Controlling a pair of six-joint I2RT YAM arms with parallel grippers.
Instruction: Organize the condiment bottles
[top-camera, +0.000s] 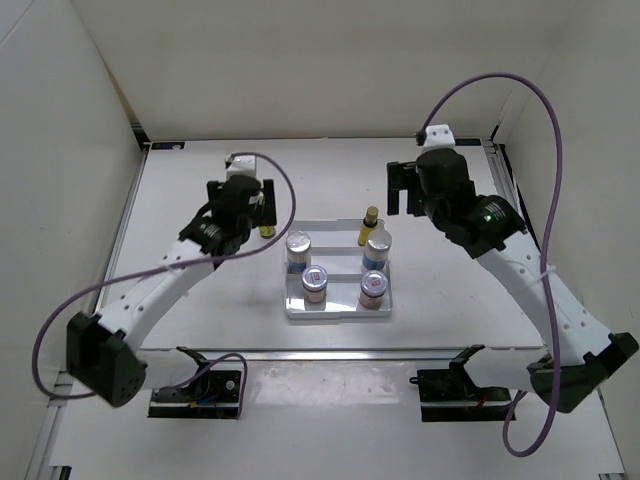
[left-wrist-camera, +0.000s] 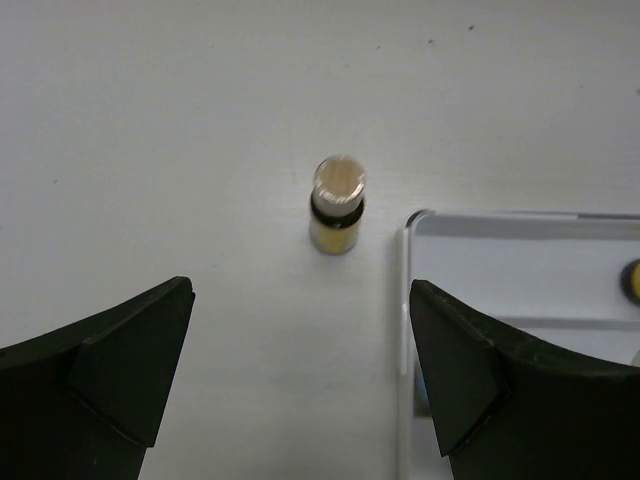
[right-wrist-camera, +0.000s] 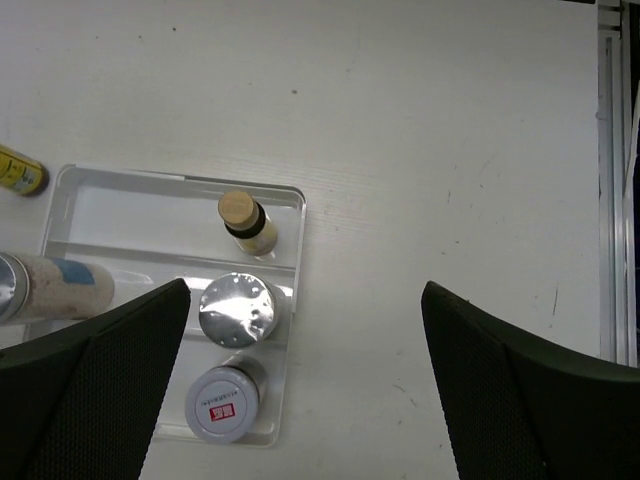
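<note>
**A:** What is the left gripper (left-wrist-camera: 300, 335) doing?

**B:** Its jaws stand wide apart and hold nothing. It hovers over a slim yellow bottle (left-wrist-camera: 337, 205) with a tan cap. The bottle stands upright on the tabletop ahead of the fingers, not yet between them.

**A:** Where on the tabletop is that bottle?

**B:** Around the middle, a little toward the left edge. It is just beside the far-left corner of the tray (top-camera: 337, 312) but outside it, and in the left wrist view the two look apart.

**A:** And the right gripper (right-wrist-camera: 305, 300)?

**B:** Also spread wide and empty. It hangs over bare tabletop on the tray's right side, toward the far edge.

**A:** How far along is the job?

**B:** Five of the six bottles stand upright in the tray. The other yellow bottle (top-camera: 370, 226) is in the far row. The left silver-lidded jar (top-camera: 299, 248) and the right silver-lidded jar (top-camera: 376, 252) are in the middle. The left red-marked jar (top-camera: 315, 283) and the right red-marked jar (top-camera: 372, 287) are nearest us. I judge it nearly done. What remains is to grip the loose bottle and set it in the free far-left spot, beside its twin.
</note>
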